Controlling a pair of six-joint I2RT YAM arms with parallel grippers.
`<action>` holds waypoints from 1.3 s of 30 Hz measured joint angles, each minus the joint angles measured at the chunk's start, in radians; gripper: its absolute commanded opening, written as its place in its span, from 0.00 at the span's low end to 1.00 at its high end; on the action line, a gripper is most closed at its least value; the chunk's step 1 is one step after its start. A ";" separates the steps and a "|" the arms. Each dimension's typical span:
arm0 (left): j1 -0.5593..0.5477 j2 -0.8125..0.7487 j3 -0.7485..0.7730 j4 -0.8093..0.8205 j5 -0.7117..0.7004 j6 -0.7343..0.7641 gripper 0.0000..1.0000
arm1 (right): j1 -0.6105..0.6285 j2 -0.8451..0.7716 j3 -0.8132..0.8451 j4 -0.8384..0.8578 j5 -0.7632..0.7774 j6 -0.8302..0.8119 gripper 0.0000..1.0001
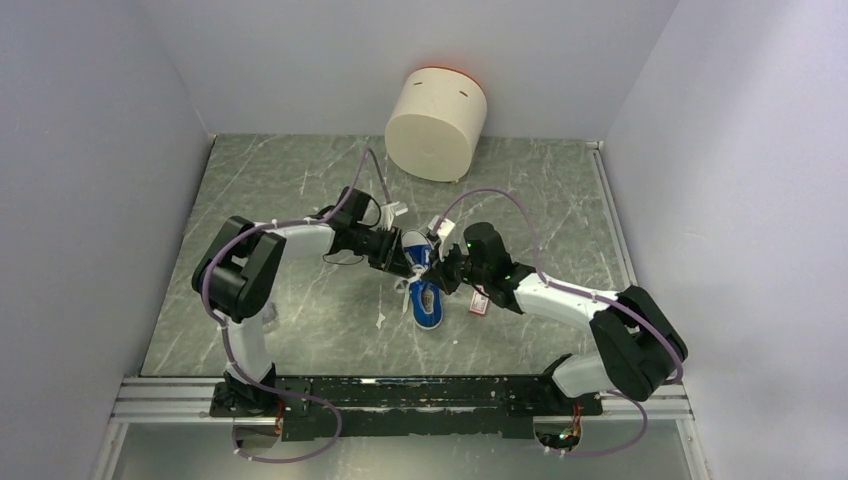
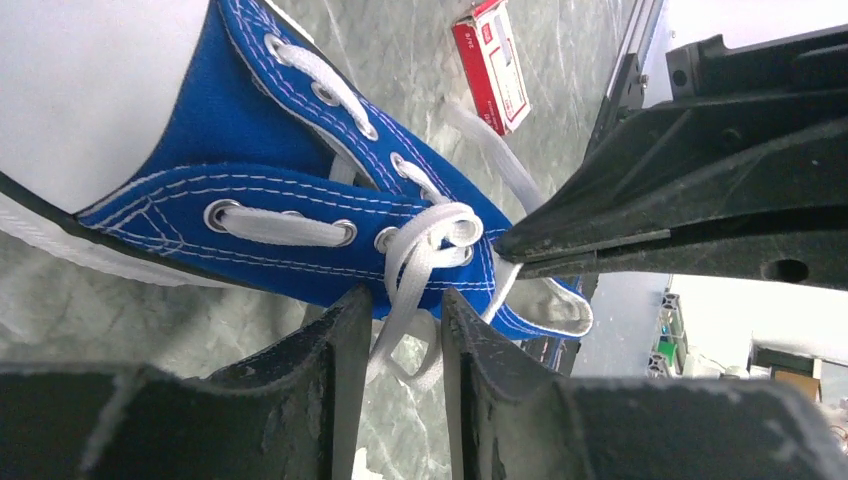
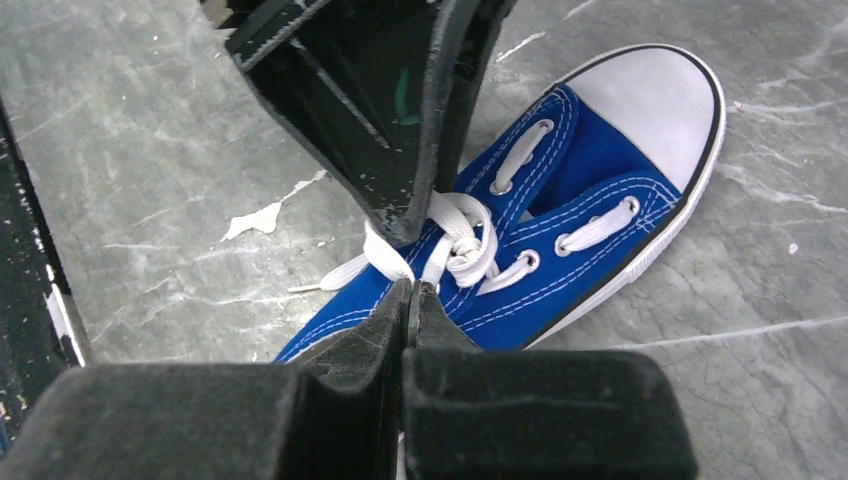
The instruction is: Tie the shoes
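Two tools meet over one small blue canvas sneaker (image 3: 590, 180), which lies on the grey marbled bench (image 3: 150, 150) right between them. From the right tool (image 3: 410, 295) the shoe runs away and to the right, ending in its white toe cap (image 3: 655, 100).

The right tool's fingers are pressed together with no gap. Their tips are down at the upper eyelets, against the bunched white laces (image 2: 430, 235). A strand leaves the tips and a sliver of white shows between the fingers, so the tool looks to be pinching the laces.

The left tool (image 2: 407, 300) faces it from the opposite side of the shoe, and the two sets of tips are almost touching over the bunch. Its fingers stand slightly apart, leaving a narrow slot. Lace strands hang down through that slot, but I cannot tell whether the pads press on them.

Beyond the sneaker from the left tool, a small red-and-white flat packet (image 2: 492, 65) lies on the bench, close beside the right arm. Well ahead of both tools, a large white cylindrical tub (image 1: 437, 122) with an orange edge sits at the far wall.
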 measured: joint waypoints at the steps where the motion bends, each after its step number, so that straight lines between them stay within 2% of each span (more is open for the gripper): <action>1: 0.000 -0.002 -0.006 0.000 0.003 0.000 0.36 | 0.000 0.004 0.000 0.003 0.006 0.005 0.00; 3: 0.000 -0.007 -0.012 0.001 0.010 -0.002 0.38 | 0.000 0.014 0.000 0.008 0.016 0.009 0.00; 8: 0.000 -0.016 -0.027 0.045 0.028 -0.037 0.52 | 0.000 0.049 0.009 0.009 0.030 0.013 0.00; 15: -0.002 -0.018 -0.031 0.063 0.039 -0.056 0.59 | -0.001 0.063 0.018 0.018 0.034 0.019 0.00; 17: -0.004 -0.018 -0.030 0.063 0.038 -0.056 0.56 | -0.002 0.063 0.018 0.023 0.036 0.021 0.00; 23: -0.009 -0.014 -0.018 0.054 0.034 -0.044 0.38 | -0.004 0.074 0.026 0.035 0.034 0.025 0.00; 27: -0.012 -0.011 -0.006 0.038 0.021 -0.033 0.32 | -0.006 0.079 0.033 0.037 0.028 0.027 0.00; 30: -0.012 -0.007 0.004 0.024 0.019 -0.024 0.26 | -0.007 0.079 0.041 0.027 0.028 0.034 0.28; 33: -0.013 -0.001 0.009 0.020 0.017 -0.017 0.25 | -0.017 0.058 0.047 -0.006 0.019 0.049 0.44; 35: -0.013 0.003 0.009 0.018 0.017 -0.013 0.20 | -0.037 0.031 0.047 -0.023 0.008 0.059 0.47; 39: -0.013 0.014 0.017 0.013 0.017 -0.008 0.16 | -0.080 0.021 0.084 -0.053 0.005 0.082 0.45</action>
